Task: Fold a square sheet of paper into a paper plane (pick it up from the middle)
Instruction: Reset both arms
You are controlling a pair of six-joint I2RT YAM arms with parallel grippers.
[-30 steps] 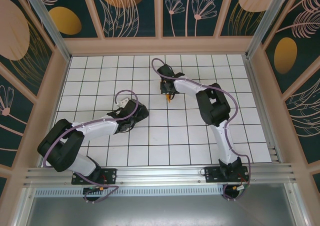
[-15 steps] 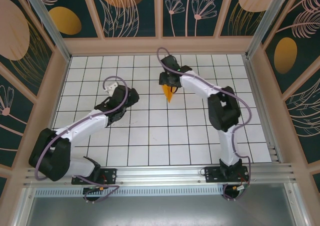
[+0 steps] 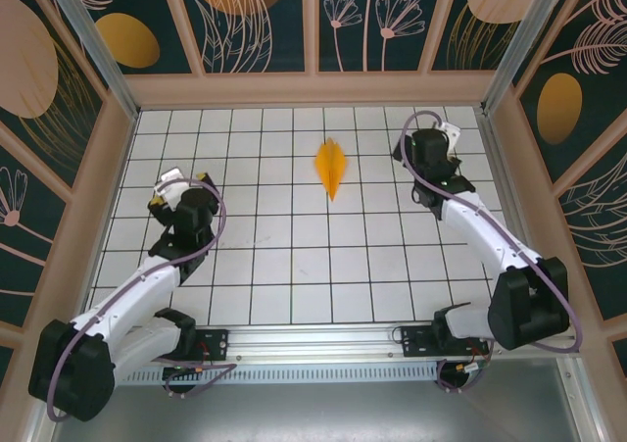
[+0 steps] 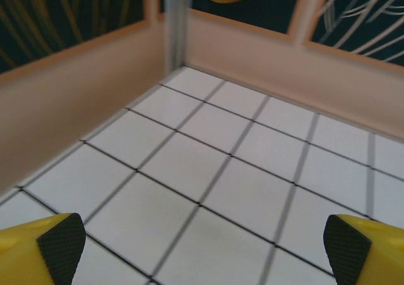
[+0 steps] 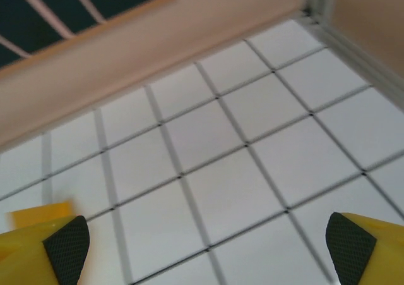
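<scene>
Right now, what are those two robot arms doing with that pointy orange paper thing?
The narrow, pointed orange-yellow paper plane lies folded on the white gridded table, toward the far middle. Nothing is holding it. The left gripper and the right gripper are both wide open and empty, one off to each side of the plane and well apart from it.
</scene>
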